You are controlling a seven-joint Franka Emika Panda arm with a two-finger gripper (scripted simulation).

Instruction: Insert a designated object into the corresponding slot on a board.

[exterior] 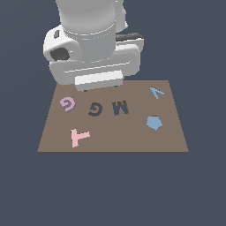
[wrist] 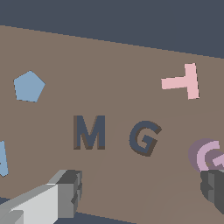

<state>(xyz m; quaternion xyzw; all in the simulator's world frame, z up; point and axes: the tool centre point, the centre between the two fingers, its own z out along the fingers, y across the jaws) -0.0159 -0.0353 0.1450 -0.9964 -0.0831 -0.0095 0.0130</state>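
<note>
The lilac G block (exterior: pixel 67 104) lies flat on the brown board (exterior: pixel 112 137), near the board's far corner on the exterior view's left, and nothing is gripping it. It sits apart from the G-shaped slot (exterior: pixel 95 108), which lies toward the middle of the board, to the block's right in the exterior view. In the wrist view the same lilac G block (wrist: pixel 208 156) shows just above one dark fingertip (wrist: pixel 213 189), so close that I cannot tell whether they touch.

Right beside the G-shaped slot, on the side away from the block, sits the dark M-shaped recess (exterior: pixel 120 107); the two recesses read side by side in the wrist view too, the slot (wrist: pixel 145 138) and the M (wrist: pixel 90 132).

Out from the block, toward the near edge of the board, lies the pink letter T (exterior: pixel 79 137), flat and well apart from it. Far across the board from the block, a blue pentagon (exterior: pixel 154 122) rests past the M, and a blue letter V (exterior: pixel 156 92) lies near the far corner on the exterior view's right.

The gripper (wrist: pixel 142 192) hangs over the far part of the board with its jaws spread wide, nothing between them, the slot showing in the gap. The white arm (exterior: pixel 90 48) bulks over the board's far edge.
</note>
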